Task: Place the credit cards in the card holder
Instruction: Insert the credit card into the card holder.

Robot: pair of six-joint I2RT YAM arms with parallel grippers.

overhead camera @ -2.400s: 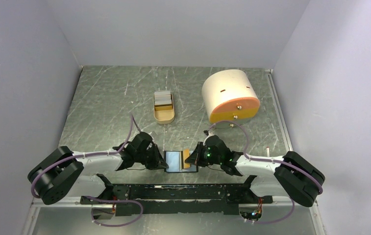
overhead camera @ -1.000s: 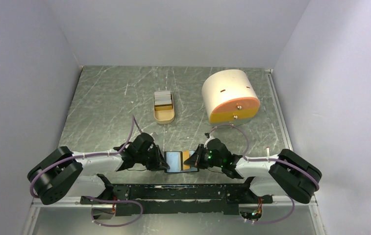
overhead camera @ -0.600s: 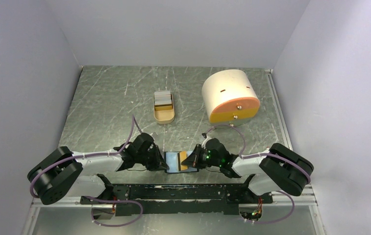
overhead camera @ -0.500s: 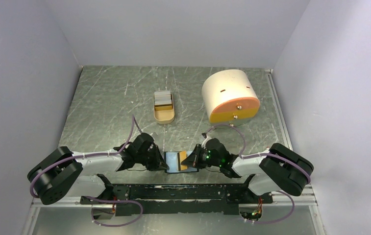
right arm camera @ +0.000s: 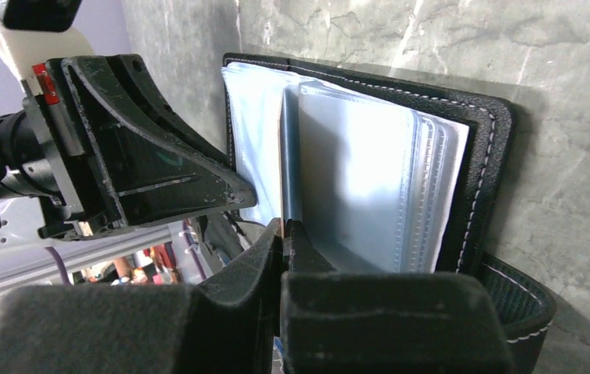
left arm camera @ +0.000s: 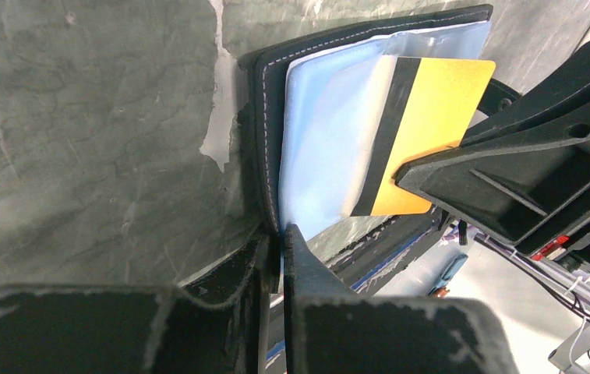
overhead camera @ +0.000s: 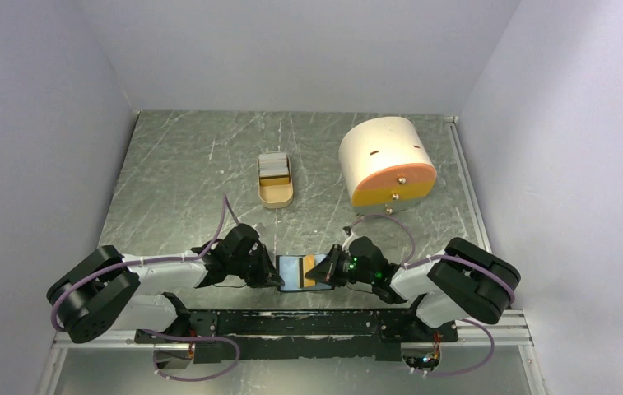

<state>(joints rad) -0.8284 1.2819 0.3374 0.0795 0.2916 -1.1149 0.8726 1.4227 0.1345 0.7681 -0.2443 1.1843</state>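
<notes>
One card holder (left arm camera: 315,140) lay open at the table's (overhead camera: 168,164) 6 o'clock edge, the left gripper (left arm camera: 277,234) clamped on its black rim. The right gripper (right arm camera: 284,226) pinched one yellow card (left arm camera: 432,117) over the pockets; whether it had entered one was unclear. At 12 o'clock one tan tray (overhead camera: 277,200) held stacked cards (overhead camera: 274,164), too small to count. One cylinder (overhead camera: 382,152) stood at 2 o'clock.

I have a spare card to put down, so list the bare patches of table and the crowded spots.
Bare: the table between left wall and tray; the stretch from tray down to the wallet; the gap between tray and cylinder. Crowded: near edge, where jaws hold the wallet and a yellow card.
</notes>
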